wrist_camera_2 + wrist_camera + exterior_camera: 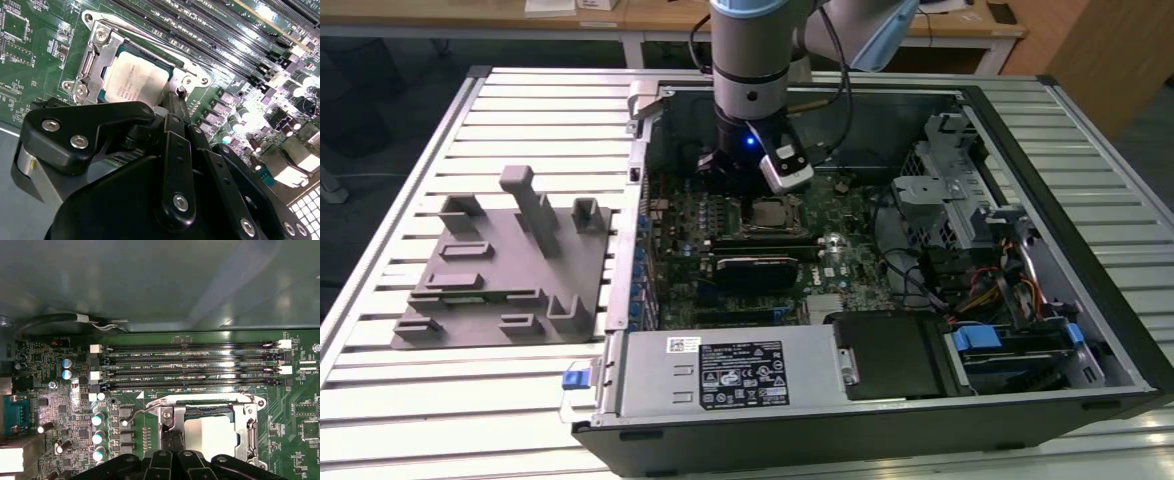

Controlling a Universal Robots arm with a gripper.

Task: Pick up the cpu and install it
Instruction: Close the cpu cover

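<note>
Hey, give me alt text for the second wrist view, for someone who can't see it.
The black gripper reaches to the edge of a metal socket frame on a green motherboard, where the silver cpu lies seated. Rows of memory slots run beyond.

The exterior view looks down from far above the hand [754, 190]. Both wrist views peek close past it, sharing the cpu [135, 82] [210, 435].
</note>
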